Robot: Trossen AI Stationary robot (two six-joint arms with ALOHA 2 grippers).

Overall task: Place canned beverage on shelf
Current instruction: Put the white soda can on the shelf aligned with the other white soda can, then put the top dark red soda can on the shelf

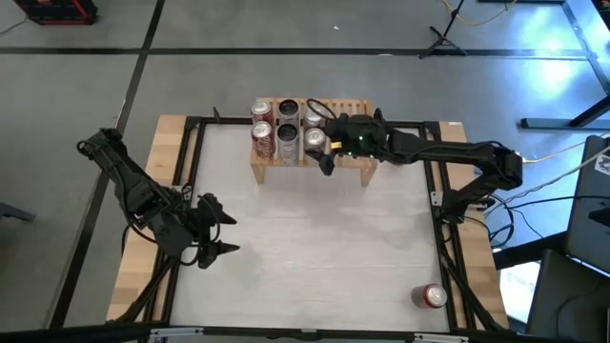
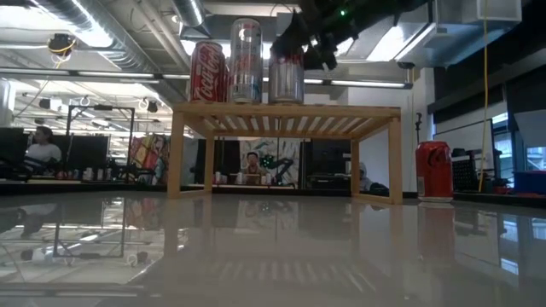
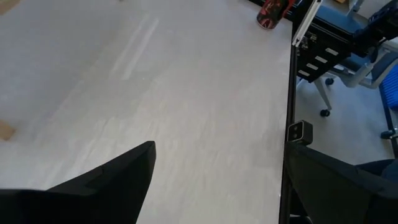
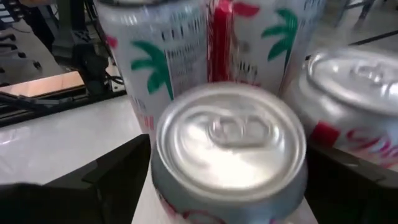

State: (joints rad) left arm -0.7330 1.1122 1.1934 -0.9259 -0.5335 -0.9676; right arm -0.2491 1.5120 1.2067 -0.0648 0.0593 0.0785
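Observation:
The light-wood shelf (image 1: 353,107) stands at the table's far middle and also shows in the low view (image 2: 290,111). On its slatted top stand two red cans (image 1: 263,141), two tall silver cans (image 1: 288,138) and two shorter silver cans. My right gripper (image 1: 322,143) reaches in from the right and is shut on the nearer short silver can (image 4: 230,143), which is the rightmost can in the low view (image 2: 286,78). My left gripper (image 1: 214,231) is open and empty over the table's near left. A red can (image 1: 431,296) stands upright at the near right. My right gripper has the short silver can between its two fingers (image 4: 112,180), one on each side of the can's upper wall (image 4: 157,177) just under the rim. The fingers come from the table's right, slanting down. The can stands upright on the shelf's top (image 2: 286,104).
The right half of the shelf top (image 1: 355,119) is bare slats. The red can also shows in the left wrist view (image 3: 273,12); the low view shows another red can. A black frame (image 1: 440,191) runs along the table's sides. The white tabletop (image 1: 315,248) lies between the arms.

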